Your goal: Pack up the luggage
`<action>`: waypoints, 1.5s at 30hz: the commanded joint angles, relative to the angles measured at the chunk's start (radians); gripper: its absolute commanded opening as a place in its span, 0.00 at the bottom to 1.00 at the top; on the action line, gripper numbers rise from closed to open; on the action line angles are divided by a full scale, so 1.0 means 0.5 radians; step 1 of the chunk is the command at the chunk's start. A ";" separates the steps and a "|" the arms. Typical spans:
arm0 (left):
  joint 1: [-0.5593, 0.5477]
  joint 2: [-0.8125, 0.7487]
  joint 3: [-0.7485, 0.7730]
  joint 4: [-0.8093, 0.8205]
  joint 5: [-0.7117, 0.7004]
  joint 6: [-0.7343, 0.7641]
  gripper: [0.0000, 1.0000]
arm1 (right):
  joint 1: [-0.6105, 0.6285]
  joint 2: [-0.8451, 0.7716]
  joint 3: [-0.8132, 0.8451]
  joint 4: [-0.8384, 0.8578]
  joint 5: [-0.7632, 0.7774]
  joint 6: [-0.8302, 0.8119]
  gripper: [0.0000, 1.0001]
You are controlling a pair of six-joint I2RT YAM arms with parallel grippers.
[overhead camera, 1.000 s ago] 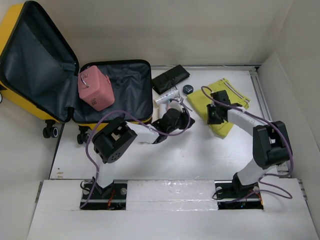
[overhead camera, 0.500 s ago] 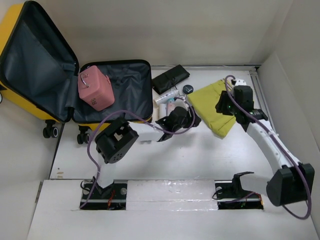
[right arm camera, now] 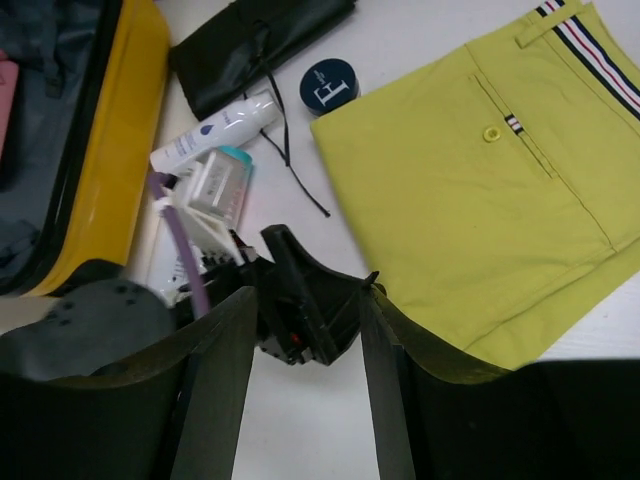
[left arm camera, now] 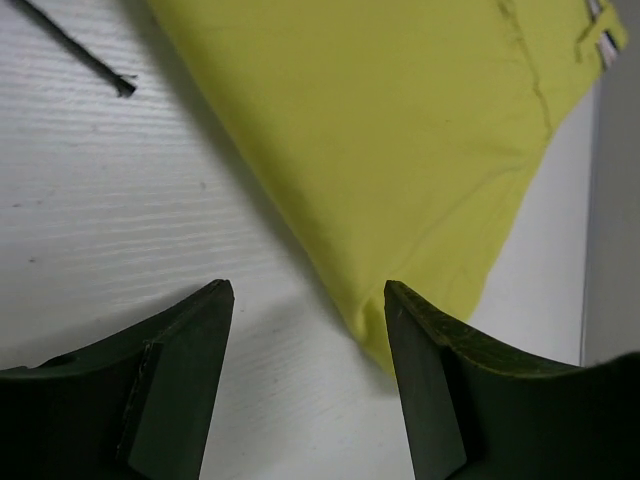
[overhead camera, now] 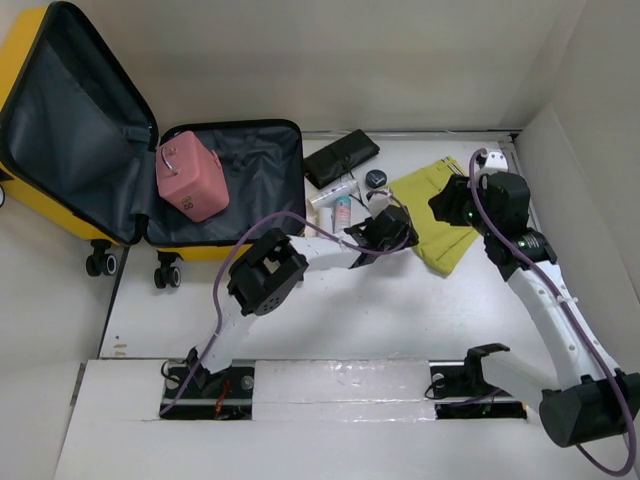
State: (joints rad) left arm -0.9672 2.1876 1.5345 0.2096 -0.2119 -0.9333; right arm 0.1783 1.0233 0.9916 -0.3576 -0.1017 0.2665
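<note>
- You are holding the left gripper spread and empty at the corner of the yellow trousers.
- Your right gripper is hovering spread above them, gripping nothing.
- The luggage is sitting open at the table's left, with the pink case resting inside.

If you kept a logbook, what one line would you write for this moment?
left gripper: open, at corner of yellow garment | right gripper: open, above garment | luggage: open, pink case inside | garment: on table

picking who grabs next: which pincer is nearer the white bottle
Left: left pincer sits just past the white bottle, toward the yellow shorts; right pincer is farther, over them.
</note>
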 commanded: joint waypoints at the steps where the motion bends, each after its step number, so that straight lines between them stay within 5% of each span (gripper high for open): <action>1: 0.002 0.021 0.100 -0.146 -0.067 -0.143 0.59 | 0.021 -0.095 0.057 0.096 -0.097 0.007 0.51; 12: 0.060 0.368 0.459 -0.358 -0.012 -0.312 0.56 | 0.039 -0.196 0.017 0.197 -0.223 0.007 0.51; 22: 0.081 0.442 0.545 -0.312 -0.049 -0.450 0.43 | 0.039 -0.240 0.017 0.307 -0.318 0.044 0.51; 31: 0.173 0.485 0.536 -0.061 0.107 -0.220 0.00 | 0.057 -0.307 0.038 0.289 -0.398 0.062 0.51; 38: 0.192 0.423 0.643 0.133 0.454 0.163 0.00 | 0.057 -0.350 0.100 0.270 -0.416 0.062 0.52; 41: 0.213 0.475 1.217 -0.320 0.635 0.543 0.00 | 0.057 -0.350 0.100 0.316 -0.416 0.062 0.52; 45: 0.314 0.213 1.367 -0.582 0.724 0.897 0.00 | 0.076 -0.332 0.118 0.359 -0.456 0.084 0.52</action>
State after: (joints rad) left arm -0.8474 2.4672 2.1128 -0.0166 0.0639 -0.6949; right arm 0.1989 0.8612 1.0016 -0.2562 -0.3008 0.2943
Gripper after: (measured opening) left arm 0.036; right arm 0.523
